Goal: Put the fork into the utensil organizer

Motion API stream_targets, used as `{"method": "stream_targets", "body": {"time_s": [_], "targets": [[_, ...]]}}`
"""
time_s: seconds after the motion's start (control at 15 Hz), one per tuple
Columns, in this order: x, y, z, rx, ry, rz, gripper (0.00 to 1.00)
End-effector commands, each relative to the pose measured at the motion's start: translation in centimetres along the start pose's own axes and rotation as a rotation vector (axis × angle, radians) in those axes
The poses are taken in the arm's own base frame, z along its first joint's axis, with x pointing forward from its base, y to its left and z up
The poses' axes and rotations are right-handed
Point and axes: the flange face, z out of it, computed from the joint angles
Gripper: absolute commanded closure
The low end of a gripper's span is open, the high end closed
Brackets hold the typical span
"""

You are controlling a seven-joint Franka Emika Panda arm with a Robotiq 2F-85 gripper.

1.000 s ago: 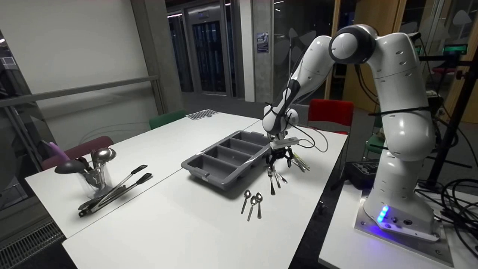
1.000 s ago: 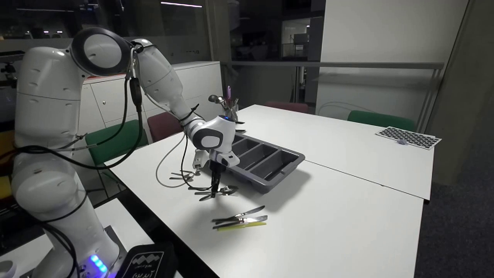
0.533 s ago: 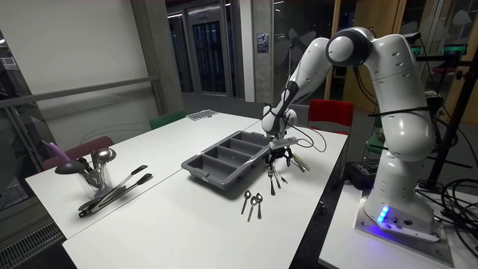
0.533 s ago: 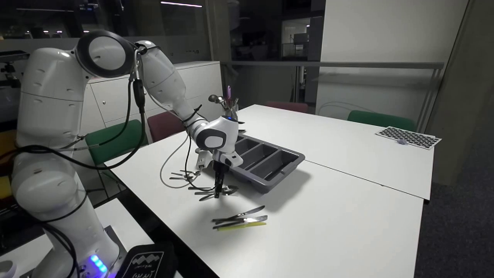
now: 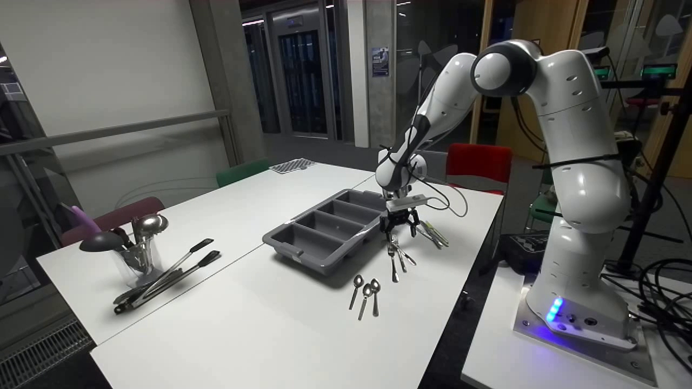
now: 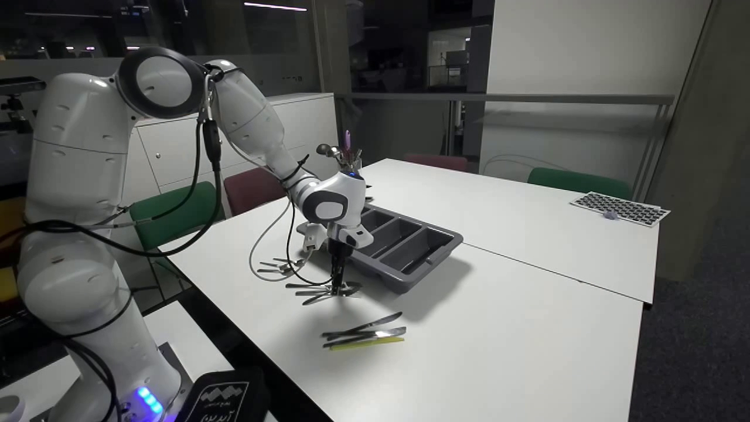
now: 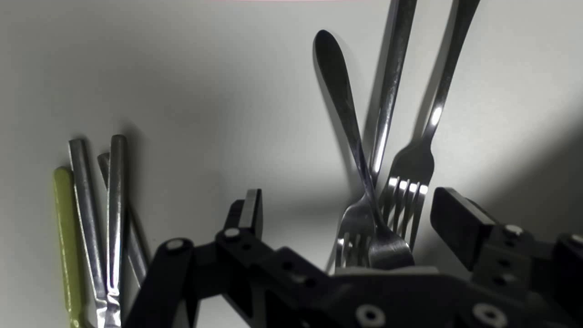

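**Likely at the pick-up step, nothing gripped**

Poised with end effector just over two forks on the worktop, jaws spread wide, clamped on nothing. Crossing at least one of them: a third piece, likely a fork too, tines hidden. Probably lining up the grasp; next, likely: settle on one handle, lower, close, lift free. Near the forks: utensil organizer, four compartments, nothing seen inside. Well apart: clear jar, holding black ladle and steel ladle.

Red chair beyond white table; grey rail across pale wall; white cabinets; dark door.
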Motion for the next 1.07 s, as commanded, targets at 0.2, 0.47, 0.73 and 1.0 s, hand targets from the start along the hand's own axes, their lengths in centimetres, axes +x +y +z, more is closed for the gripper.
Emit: {"method": "stream_targets", "body": {"time_s": [0.2,0.47,0.73,1.0], "targets": [[1.7,-0.3,0.6,-0.04,-0.035,0.014,0.0],[2.3,-0.8,1.4,-0.046,-0.061,0.007,0.0],[2.5,-0.8,1.9,-0.05,-0.082,0.002,0.28],[2.7,-0.7,1.9,-0.044,-0.083,0.003,0.57]]}}
